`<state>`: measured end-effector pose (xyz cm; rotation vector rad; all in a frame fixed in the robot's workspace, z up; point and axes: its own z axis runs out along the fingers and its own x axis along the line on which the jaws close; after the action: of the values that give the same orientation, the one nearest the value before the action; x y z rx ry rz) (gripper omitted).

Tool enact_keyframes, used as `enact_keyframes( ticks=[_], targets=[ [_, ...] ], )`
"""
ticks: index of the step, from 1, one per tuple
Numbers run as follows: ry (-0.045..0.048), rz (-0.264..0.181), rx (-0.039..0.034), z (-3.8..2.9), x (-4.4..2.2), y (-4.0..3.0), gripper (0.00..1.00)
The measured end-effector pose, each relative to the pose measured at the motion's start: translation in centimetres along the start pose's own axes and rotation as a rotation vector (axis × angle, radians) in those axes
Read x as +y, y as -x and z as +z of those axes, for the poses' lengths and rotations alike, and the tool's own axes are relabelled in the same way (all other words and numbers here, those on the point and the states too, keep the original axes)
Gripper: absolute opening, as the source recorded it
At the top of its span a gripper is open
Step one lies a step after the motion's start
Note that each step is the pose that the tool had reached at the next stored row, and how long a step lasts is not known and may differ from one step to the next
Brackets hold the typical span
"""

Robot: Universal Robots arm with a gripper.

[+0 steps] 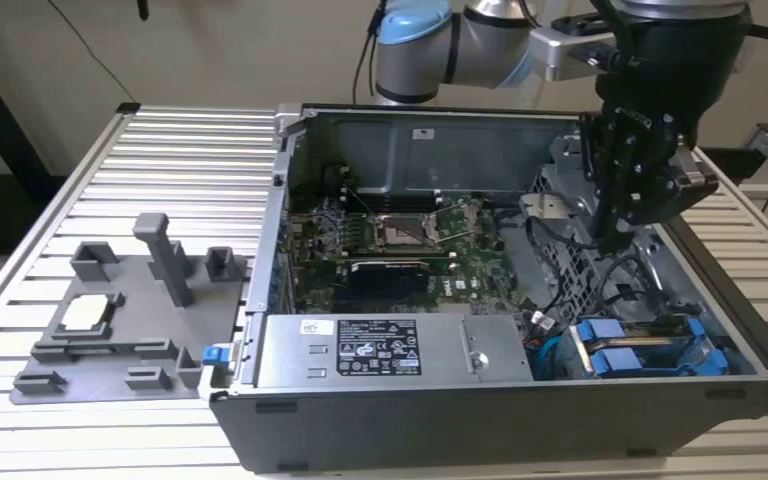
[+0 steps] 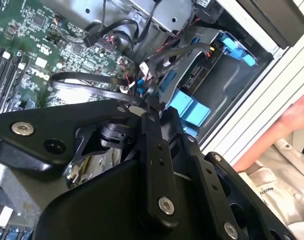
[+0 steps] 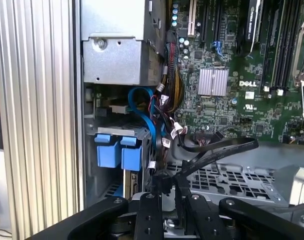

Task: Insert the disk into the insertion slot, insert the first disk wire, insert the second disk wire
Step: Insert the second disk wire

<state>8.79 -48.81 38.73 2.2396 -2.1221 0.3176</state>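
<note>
Disk (image 1: 631,352), one, sits in the one slot (image 2: 232,87) at the case's (image 1: 491,430) near corner on the exterior view's right, with two blue tabs (image 3: 116,150) showing. Gripper (image 3: 169,189) hangs over the bracket (image 3: 232,180), jaws apparently clamped on one black wire (image 3: 227,147). Risk: wire snags the loose cable bundle (image 3: 162,120), or its plug twists in the grip and misses the disk's socket.

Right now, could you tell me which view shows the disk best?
The exterior view: it shows the disk from above, with most of its blue carrier. In both wrist views the disk shows mainly its blue tabs, past the tool shut on a wire.
</note>
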Motion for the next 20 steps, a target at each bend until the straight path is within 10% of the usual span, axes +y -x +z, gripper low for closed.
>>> enact_keyframes(
  ticks=[14, 20],
  targets=[
    [-0.0342, -0.041, 0.0501, 0.22, 1.33, 0.20, 0.26],
    [-0.0713, -0.042, 0.0598, 0.42, 2.09, 0.52, 0.26]
  ],
)
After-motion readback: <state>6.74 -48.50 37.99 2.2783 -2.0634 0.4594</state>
